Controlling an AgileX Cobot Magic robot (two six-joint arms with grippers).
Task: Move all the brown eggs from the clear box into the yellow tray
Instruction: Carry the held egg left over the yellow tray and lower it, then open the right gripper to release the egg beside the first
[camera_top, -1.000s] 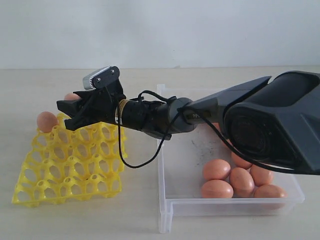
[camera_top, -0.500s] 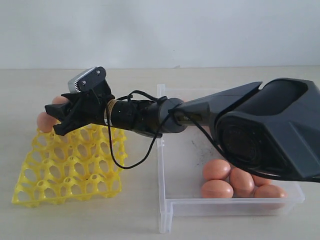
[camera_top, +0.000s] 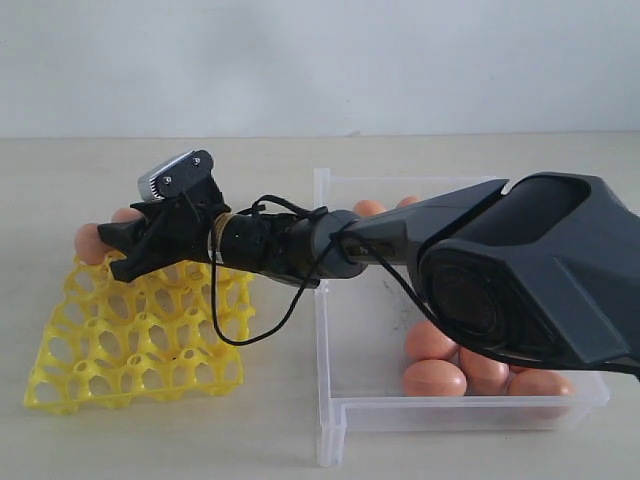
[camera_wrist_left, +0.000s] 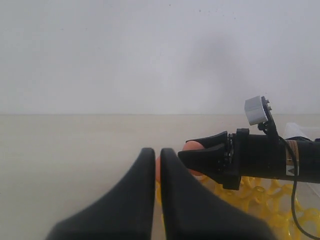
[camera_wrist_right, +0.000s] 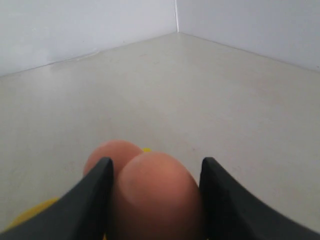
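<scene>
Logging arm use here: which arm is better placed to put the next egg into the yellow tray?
Right. The right gripper holds a brown egg over a corner of the yellow tray, beside a seated egg. The left gripper is shut and empty.

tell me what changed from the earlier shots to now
The right gripper, shut on a brown egg, travelled left and a little down over the yellow tray, ending close beside the seated egg at the tray's back left corner. Nothing was grasped or let go. The tray, the clear box and the remaining eggs in it stayed put.
</scene>
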